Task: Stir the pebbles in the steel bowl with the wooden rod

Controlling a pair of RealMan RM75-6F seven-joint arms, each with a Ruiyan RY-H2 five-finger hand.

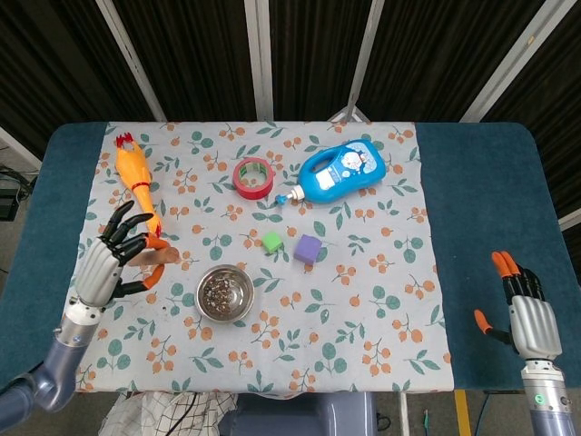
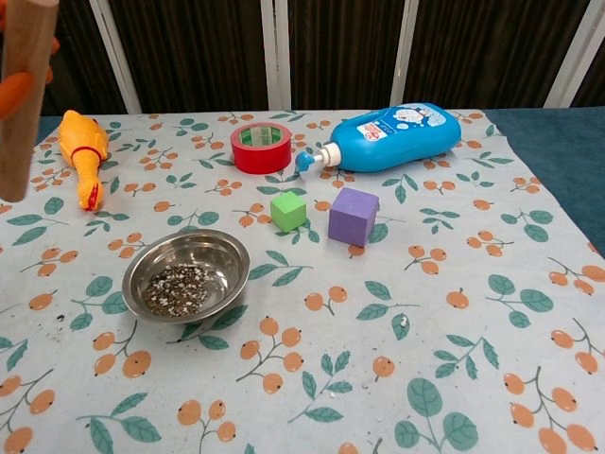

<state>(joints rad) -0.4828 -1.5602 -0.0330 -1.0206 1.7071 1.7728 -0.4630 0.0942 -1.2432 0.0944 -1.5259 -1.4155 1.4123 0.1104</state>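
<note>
In the chest view the wooden rod [image 2: 23, 95] and bits of the orange fingertips show, cut off at the top left corner. The left hand [image 1: 116, 259] pinches the rod [image 1: 156, 257] left of the steel bowl [image 1: 224, 293], which holds pebbles [image 2: 178, 287]. The right hand [image 1: 526, 309] rests near right, fingers loosely apart, holding nothing.

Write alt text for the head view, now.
The left hand holds the wooden rod left of the steel bowl of pebbles on a floral cloth. Behind lie a rubber chicken, red tape, blue bottle and two cubes; the right hand rests open.
</note>
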